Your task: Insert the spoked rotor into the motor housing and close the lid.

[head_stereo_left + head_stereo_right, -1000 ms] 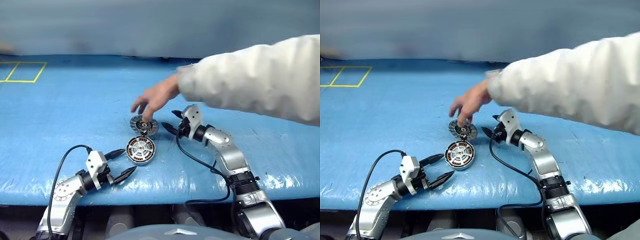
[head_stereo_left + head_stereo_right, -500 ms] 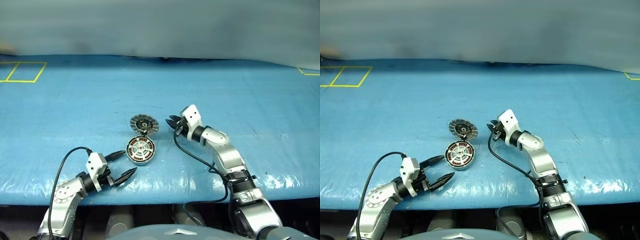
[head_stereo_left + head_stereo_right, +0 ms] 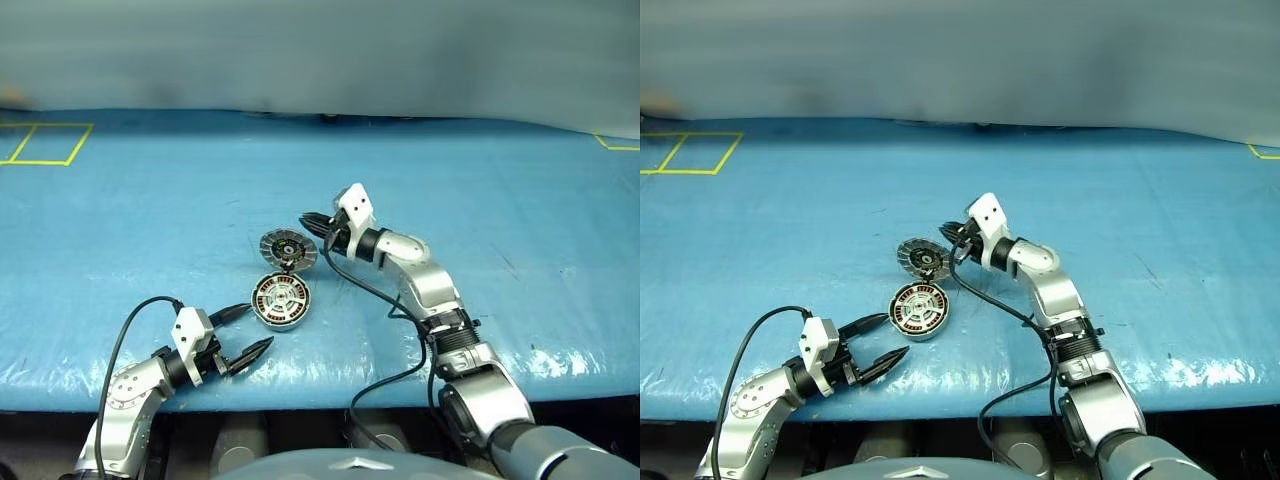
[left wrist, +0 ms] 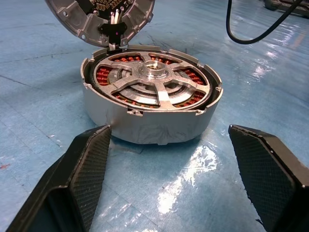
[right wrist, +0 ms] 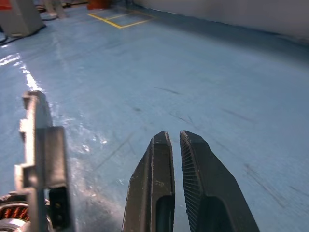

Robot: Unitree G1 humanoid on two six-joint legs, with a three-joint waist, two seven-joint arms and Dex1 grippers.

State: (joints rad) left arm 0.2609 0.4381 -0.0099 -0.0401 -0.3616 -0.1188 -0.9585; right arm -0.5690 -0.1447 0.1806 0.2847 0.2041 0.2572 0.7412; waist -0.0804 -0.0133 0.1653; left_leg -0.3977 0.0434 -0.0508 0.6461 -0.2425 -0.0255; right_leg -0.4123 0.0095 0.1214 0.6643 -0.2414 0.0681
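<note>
1. Two black-fingered grippers flank the round silver motor housing (image 3: 281,300) with copper-coloured windings, which lies flat on the blue plastic-covered table (image 3: 150,200).
2. Inside the housing sits the silvery spoked rotor (image 4: 153,83) (hub at the centre).
3. Joined to the housing's far edge, the round grey segmented lid (image 3: 288,249) stands tilted open.
4. Near the housing's front, the left gripper (image 3: 240,330) points at it, fingers wide apart, holding nothing.
5. Just beyond the lid's right side, the right gripper (image 3: 309,222) hovers with its fingers (image 5: 155,193) pressed nearly together, empty.
</note>
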